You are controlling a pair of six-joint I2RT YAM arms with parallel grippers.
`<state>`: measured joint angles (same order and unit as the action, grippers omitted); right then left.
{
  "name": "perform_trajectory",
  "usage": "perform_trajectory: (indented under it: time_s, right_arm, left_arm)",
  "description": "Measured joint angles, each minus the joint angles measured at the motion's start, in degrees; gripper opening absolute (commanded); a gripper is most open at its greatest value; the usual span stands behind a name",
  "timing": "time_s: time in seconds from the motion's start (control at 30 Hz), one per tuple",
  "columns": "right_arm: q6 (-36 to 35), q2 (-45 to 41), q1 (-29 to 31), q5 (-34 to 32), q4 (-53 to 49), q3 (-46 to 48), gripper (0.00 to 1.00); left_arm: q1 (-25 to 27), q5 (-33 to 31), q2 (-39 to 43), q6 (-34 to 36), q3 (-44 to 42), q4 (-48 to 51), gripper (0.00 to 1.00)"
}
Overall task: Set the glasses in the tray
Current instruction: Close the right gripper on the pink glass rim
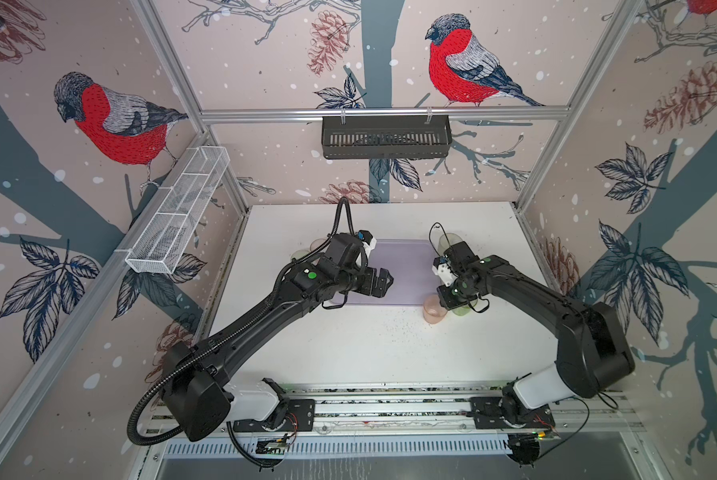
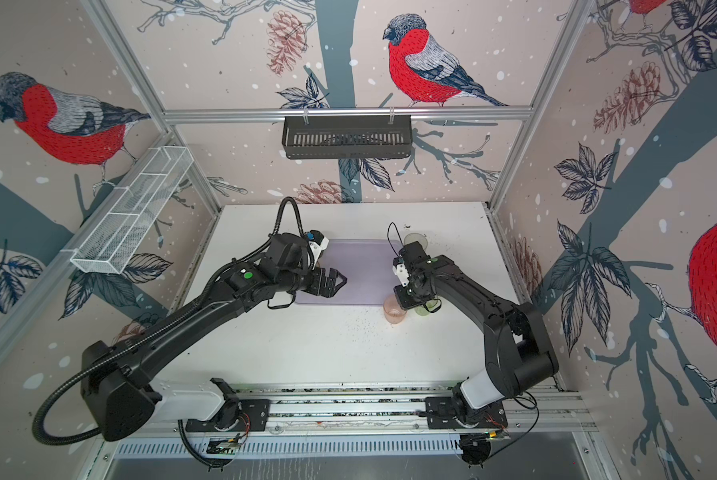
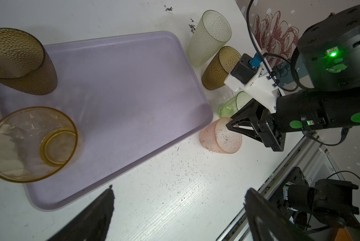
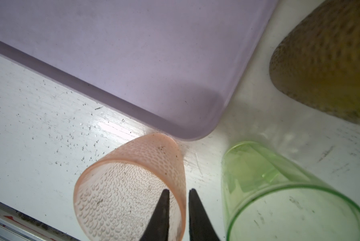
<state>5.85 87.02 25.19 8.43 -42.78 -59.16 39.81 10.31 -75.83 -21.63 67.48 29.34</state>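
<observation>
The lilac tray (image 1: 406,266) (image 3: 122,94) (image 4: 133,52) lies flat mid-table. A pink glass (image 1: 433,313) (image 3: 220,137) (image 4: 133,187) stands on the table at its near right corner, with a bright green glass (image 1: 461,309) (image 4: 289,198) beside it. My right gripper (image 4: 179,189) straddles the pink glass's wall, one finger inside and one outside, pinched narrow on it. My left gripper (image 1: 383,280) (image 3: 180,187) hovers wide open over the tray's near edge, holding nothing. An amber glass (image 3: 33,144) and a brown glass (image 3: 18,60) stand at the tray's left end.
A pale frosted green glass (image 3: 210,37) (image 1: 448,241) and a brown dimpled glass (image 3: 220,66) stand right of the tray near the side wall. A black slotted basket (image 1: 385,137) and a white mesh basket (image 1: 178,212) hang on the walls. Dark specks litter the table.
</observation>
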Motion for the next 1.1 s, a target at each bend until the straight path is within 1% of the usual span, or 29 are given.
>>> perform_trajectory:
  time_s: [0.77, 1.1]
  right_arm:
    - [0.02, 0.02, 0.02, -0.46, 0.44, 0.26, 0.12]
    - [0.02, 0.00, -0.04, -1.05, 0.39, 0.20, 0.07]
  left_arm:
    - [0.00, -0.57, -0.04, -0.22, -0.09, -1.70, 0.97]
    - [0.00, -1.31, -0.31, -0.48, -0.39, -1.84, 0.96]
